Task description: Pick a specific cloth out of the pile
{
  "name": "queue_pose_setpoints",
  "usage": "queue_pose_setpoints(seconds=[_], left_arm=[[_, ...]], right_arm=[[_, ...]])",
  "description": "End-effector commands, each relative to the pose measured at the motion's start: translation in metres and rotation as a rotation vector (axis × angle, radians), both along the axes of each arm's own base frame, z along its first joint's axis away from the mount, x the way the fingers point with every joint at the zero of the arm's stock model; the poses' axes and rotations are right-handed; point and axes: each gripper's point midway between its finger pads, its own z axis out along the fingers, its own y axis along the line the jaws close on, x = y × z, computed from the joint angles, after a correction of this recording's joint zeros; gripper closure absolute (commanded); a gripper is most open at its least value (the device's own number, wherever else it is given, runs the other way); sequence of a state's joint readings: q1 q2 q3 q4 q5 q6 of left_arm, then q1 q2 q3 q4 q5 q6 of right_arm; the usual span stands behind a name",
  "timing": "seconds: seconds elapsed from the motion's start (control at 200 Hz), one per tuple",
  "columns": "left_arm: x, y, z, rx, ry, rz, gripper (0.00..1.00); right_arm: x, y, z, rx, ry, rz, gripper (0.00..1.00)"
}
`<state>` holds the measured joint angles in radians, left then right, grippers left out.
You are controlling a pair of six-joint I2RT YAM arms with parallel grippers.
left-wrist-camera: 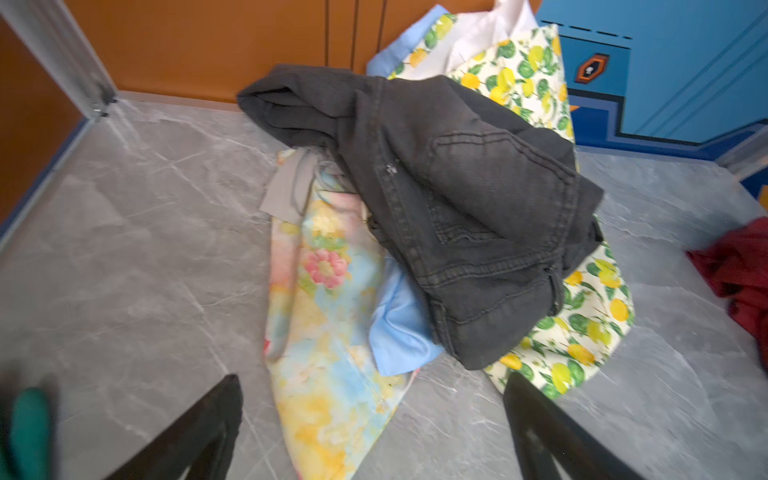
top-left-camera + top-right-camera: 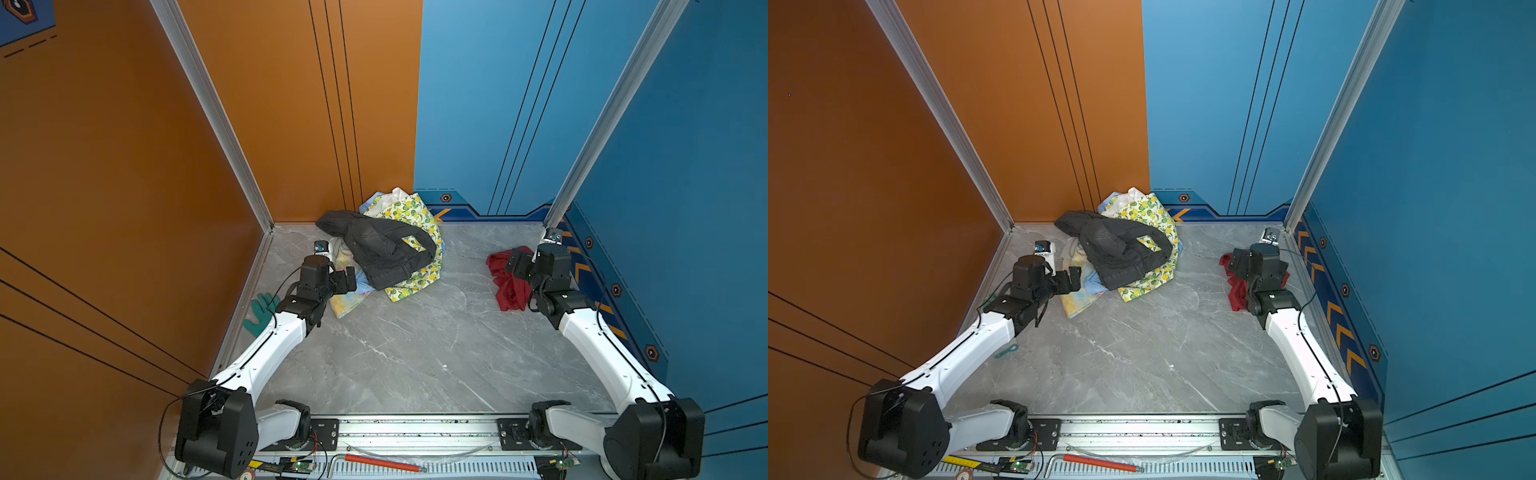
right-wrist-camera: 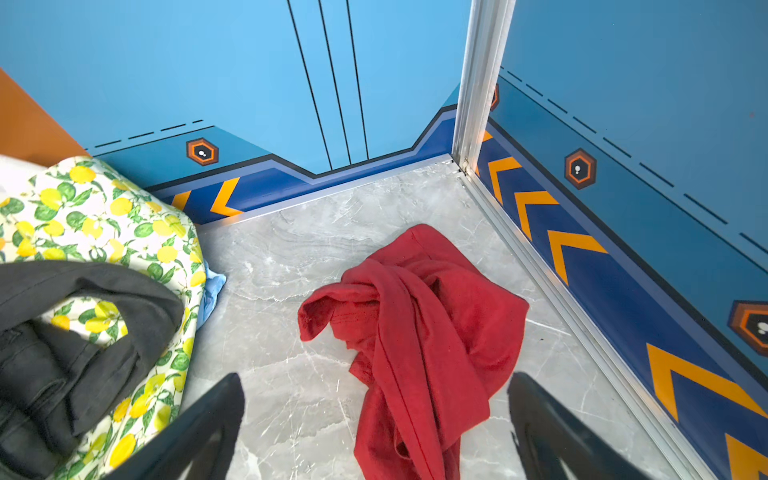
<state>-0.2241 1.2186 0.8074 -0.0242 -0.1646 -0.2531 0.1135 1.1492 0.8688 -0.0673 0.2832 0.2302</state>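
**Sorted out:** Your grey marble counter point(image 2: 415, 353) carries two separate groups. At far centre, against the back wall point(image 2: 478, 104), sits the pile point(image 2: 386, 249). Dark jeans point(image 1: 465, 199) are draped over lemon-print fabric point(image 1: 582, 324) and a pastel sheet point(image 1: 324, 374), heaped, it seems, so that one item has to be singled out.

Well apart on the right, near the side wall point(image 2: 685, 208), lies the red cloth point(image 3: 424, 332). It is crumpled on the counter and touches nothing from the pile, so by that look the picking-out is done or nearly so. Its long axis runs far to near, with the bunched, twisted bulk at the far end and a narrower tail pointing near.

Your right pincer point(image 3: 374, 376) hangs over that tail, jaws spread wide, gripping nothing. Your left pincer point(image 1: 372, 376) faces the pile's near-left edge, equally spread and empty.
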Motion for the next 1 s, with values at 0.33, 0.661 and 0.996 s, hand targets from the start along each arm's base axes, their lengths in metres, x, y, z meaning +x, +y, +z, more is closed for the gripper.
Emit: queue_pose_setpoints(seconds=[0.33, 0.661, 0.996], left_arm=[[-0.008, 0.091, -0.068, 0.364, 0.014, 0.297, 0.02], [-0.001, 0.096, -0.081, 0.296, -0.110, 0.278, 0.02], [0.004, 0.077, -0.103, 0.250, -0.179, 0.142, 0.02]], right_arm=[[-0.041, -0.010, -0.054, -0.095, -0.142, -0.037, 0.00], [-0.043, -0.022, -0.084, -0.121, -0.122, -0.043, 0.00], [-0.025, -0.021, -0.109, -0.167, -0.136, -0.032, 0.00]])
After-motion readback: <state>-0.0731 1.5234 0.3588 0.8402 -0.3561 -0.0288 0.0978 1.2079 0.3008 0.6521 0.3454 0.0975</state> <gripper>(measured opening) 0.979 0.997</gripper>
